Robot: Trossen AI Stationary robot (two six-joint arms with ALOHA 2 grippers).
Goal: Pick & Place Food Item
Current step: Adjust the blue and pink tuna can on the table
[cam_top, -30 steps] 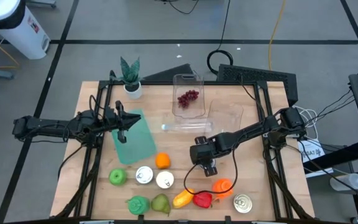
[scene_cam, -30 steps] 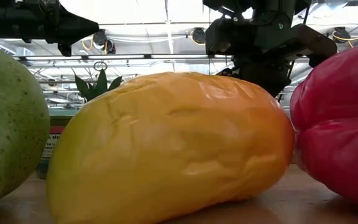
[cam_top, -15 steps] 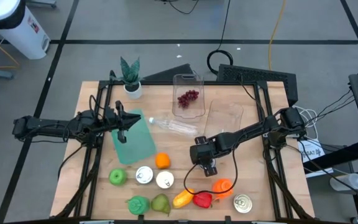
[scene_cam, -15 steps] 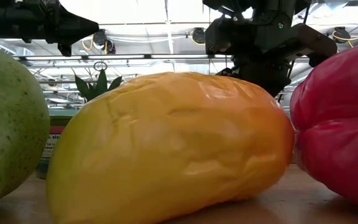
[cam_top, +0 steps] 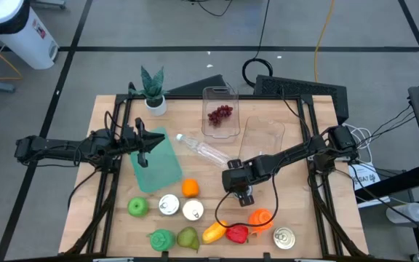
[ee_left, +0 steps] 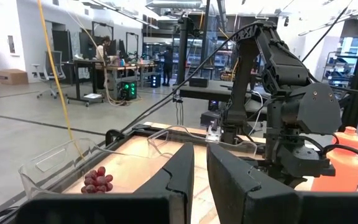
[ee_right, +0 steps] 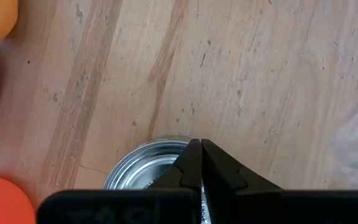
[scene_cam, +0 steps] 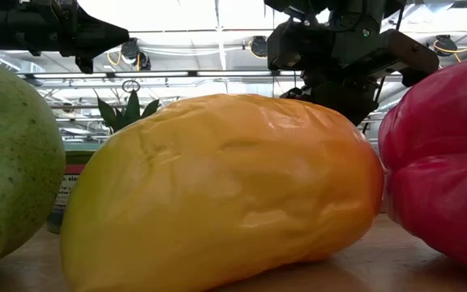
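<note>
Right gripper [cam_top: 244, 195] hovering above a tin can just beyond the yellow pepper [cam_top: 214, 233], fingers pressed together, holding nothing. Left gripper [cam_top: 143, 148] parked over the green cutting board [cam_top: 157, 163], well off from the yellow pepper, jaws closed and empty. Red pepper [cam_top: 237, 233] touching the yellow pepper's side, pear [cam_top: 188, 237] on its other side, orange bottle near. Grapes [cam_top: 220, 113] inside a clear container [cam_top: 220, 96] far from the yellow pepper.
</note>
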